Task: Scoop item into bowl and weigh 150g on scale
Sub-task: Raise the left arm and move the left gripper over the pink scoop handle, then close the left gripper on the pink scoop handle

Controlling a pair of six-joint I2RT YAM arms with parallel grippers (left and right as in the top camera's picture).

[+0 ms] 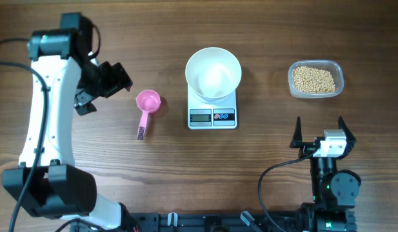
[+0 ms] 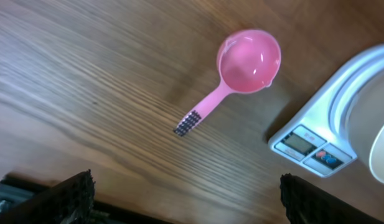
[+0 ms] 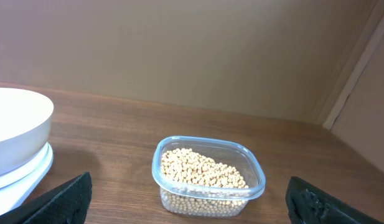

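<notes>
From above, my left claw (image 1: 121,78) hung with its fingers apart at nine o'clock of the pink scoop (image 1: 147,103), near it but not touching. The white bowl (image 1: 213,72) stood on the scale (image 1: 212,116) and looked empty. The soybeans (image 1: 314,78) lay in the clear tub (image 1: 315,90), at three o'clock of the bowl. My right claw (image 1: 318,122) was at six o'clock of the tub, wide open, holding nothing.

In my left wrist view, the scoop lay flat on the wooden table (image 2: 86,93), its cup at one o'clock and its handle toward seven o'clock.

In my right wrist view, the tub was at twelve o'clock between my spread fingers (image 3: 64,199).

I judged that the first step was in hand: no beans scooped yet. The next move called for my left claw to come down and close on the thin handle.
</notes>
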